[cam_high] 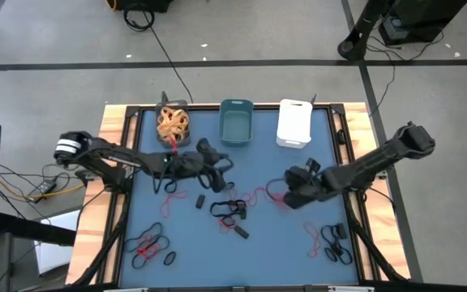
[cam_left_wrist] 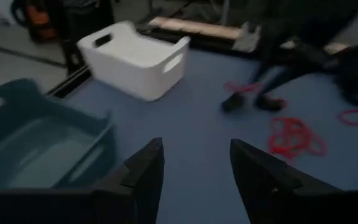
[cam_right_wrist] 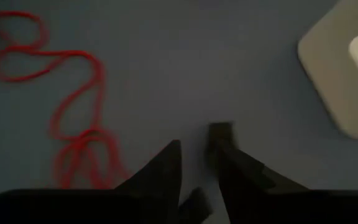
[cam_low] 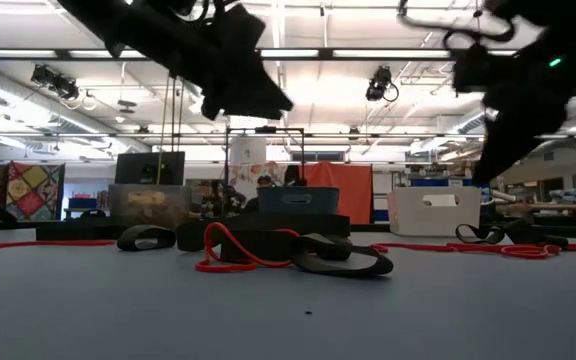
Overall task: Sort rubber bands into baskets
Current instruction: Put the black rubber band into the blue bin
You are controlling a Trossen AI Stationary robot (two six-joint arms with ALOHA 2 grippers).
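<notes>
Three baskets stand along the table's far edge: the dark grey basket (cam_high: 173, 126) with tan rubber bands in it, the teal basket (cam_high: 236, 122) and the white basket (cam_high: 294, 122). Red and black rubber bands lie loose on the blue table top (cam_high: 229, 209), (cam_high: 148, 247), (cam_high: 331, 239). My left gripper (cam_high: 216, 162) (cam_left_wrist: 194, 155) is open and empty above the table, just near of the teal basket (cam_left_wrist: 36, 143). My right gripper (cam_high: 289, 193) (cam_right_wrist: 194, 143) hangs over the table beside a red band (cam_right_wrist: 73, 124), its fingers a narrow gap apart with nothing between the tips.
In the low view, red (cam_low: 233, 250) and black (cam_low: 343, 262) bands lie mid-table, and both arms hang clear above them. A red band lies beside my right gripper. Wooden rails edge the table (cam_high: 116, 162). Cables run on the floor behind.
</notes>
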